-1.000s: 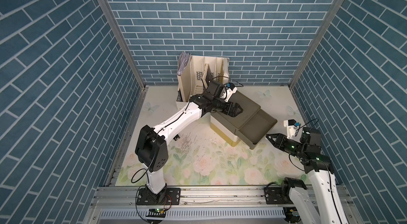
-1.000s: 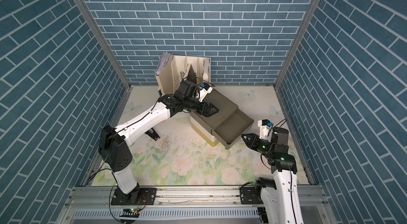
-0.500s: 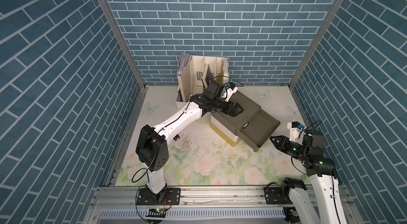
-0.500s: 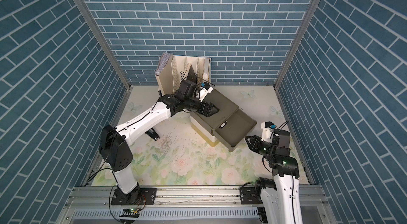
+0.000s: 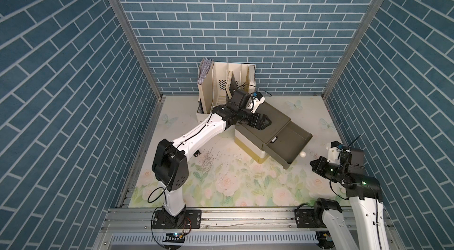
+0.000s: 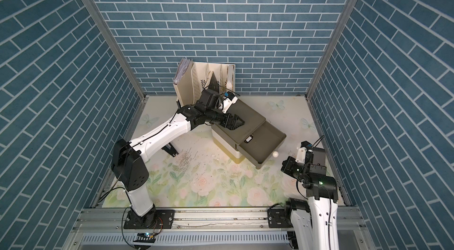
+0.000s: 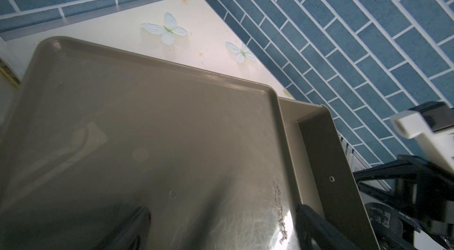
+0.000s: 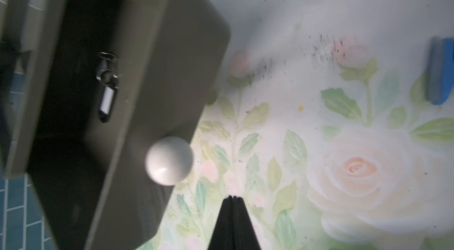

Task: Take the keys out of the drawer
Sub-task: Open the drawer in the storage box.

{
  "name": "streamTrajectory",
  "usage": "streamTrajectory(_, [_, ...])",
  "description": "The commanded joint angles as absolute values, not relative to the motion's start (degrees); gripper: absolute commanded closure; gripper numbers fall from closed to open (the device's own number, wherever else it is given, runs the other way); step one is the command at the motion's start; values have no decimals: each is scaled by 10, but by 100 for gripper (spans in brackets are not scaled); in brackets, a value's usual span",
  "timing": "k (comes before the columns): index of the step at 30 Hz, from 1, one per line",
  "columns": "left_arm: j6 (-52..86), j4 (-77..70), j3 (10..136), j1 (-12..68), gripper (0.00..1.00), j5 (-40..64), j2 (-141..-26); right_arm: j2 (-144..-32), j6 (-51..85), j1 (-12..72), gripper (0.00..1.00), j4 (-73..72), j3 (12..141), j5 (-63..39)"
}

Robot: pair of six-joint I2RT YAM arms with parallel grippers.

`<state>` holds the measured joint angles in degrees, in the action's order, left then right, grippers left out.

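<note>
The drawer (image 5: 287, 143) has slid further out of the grey cabinet (image 5: 270, 116), and the right gripper (image 8: 232, 202) has drawn back from the white knob (image 8: 169, 160) – tips now pressed together, holding nothing.
The table (image 5: 221, 182) wears a pale mat printed with roses and butterflies, flecked with dark specks, and is boxed in by blue brick-pattern walls; a cream file rack (image 5: 221, 84) stands at the back. The left gripper (image 5: 266, 121) hangs over the cabinet top with its fingers (image 7: 130, 226) spread wide and empty. The keys (image 8: 107, 89) lie inside the open drawer near the cabinet's front – a ring and a black tag, its white label too blurred to read.
</note>
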<state>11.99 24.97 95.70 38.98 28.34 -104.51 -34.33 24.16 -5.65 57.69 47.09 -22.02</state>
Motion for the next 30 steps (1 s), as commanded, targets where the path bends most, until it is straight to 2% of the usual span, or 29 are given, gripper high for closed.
streamTrajectory(1, [123,298,952,392,3,277,-1068,-379,236,-56,95,575,550,-257])
streamTrajectory(5, [123,296,948,392,4,266,-1067,-455,228,-53,96,550,607,-317])
streamTrajectory(12, [123,292,933,392,3,250,-1052,-562,220,23,100,522,661,-295])
streamTrajectory(17, [120,293,930,392,4,246,-1050,-622,245,134,100,497,664,-242])
streamTrajectory(30, [94,362,975,393,4,170,-1077,-772,194,251,100,661,781,-11])
